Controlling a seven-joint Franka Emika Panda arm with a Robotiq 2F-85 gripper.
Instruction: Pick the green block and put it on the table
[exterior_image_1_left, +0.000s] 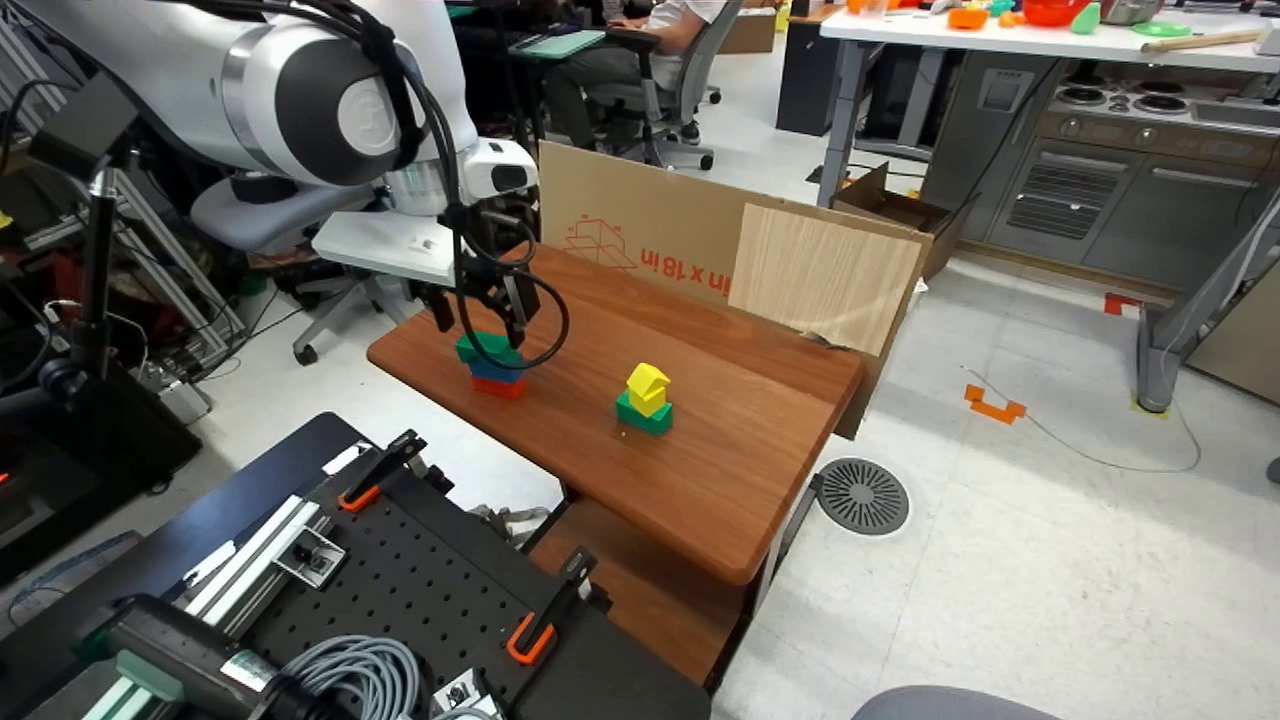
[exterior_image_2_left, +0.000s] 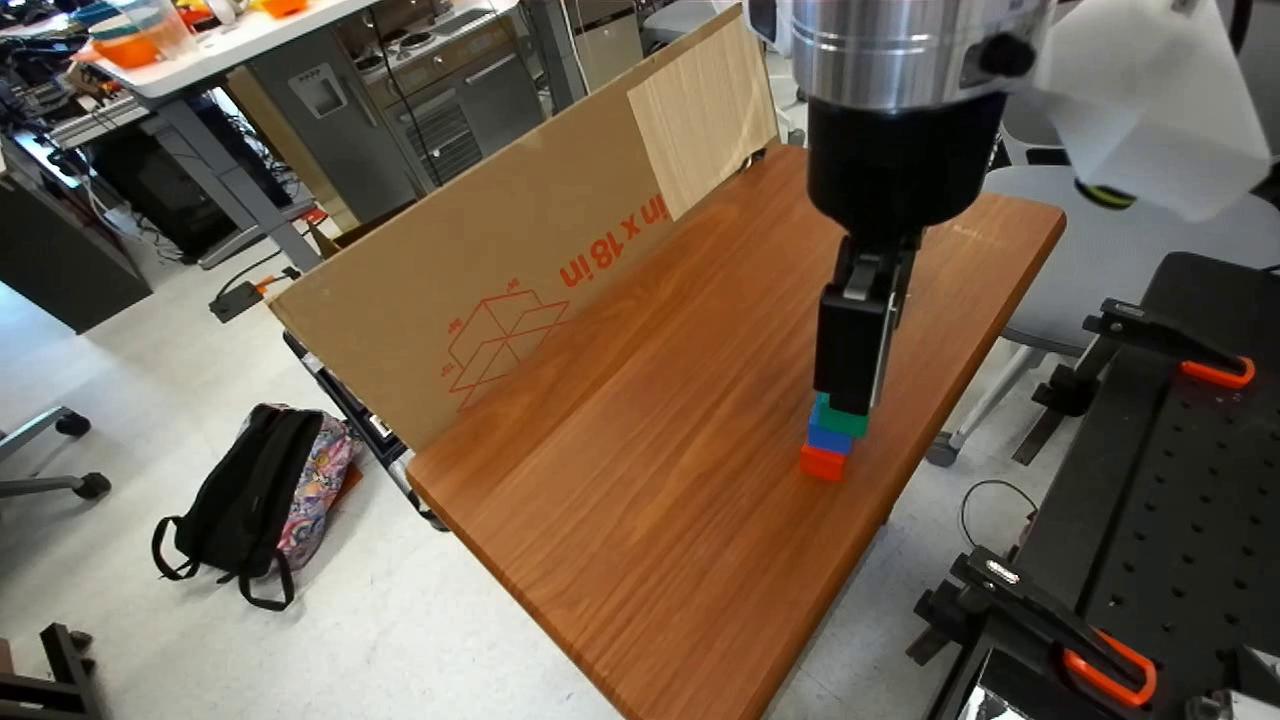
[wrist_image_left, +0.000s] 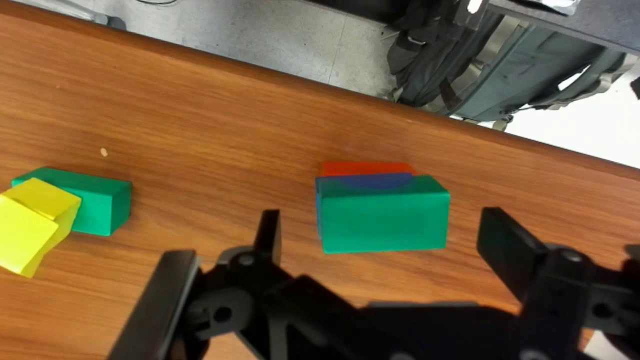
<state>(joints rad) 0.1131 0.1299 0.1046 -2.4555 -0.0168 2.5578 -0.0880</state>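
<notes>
Green block (wrist_image_left: 385, 220): sitting atop the blue block (exterior_image_2_left: 830, 438), which is resting on the red block (exterior_image_2_left: 822, 463) on the table (exterior_image_2_left: 640, 490) | I am hanging my pincer (exterior_image_1_left: 481, 328) released over the green block, gaps showing between its fingers (wrist_image_left: 507, 245) and both block ends in the wrist view | apart from it, two yellow blocks (exterior_image_1_left: 648, 385) are sitting stacked on another green block (exterior_image_1_left: 642, 418)

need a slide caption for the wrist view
Open tool above green block, stacked on blue block, itself on red block.
</notes>
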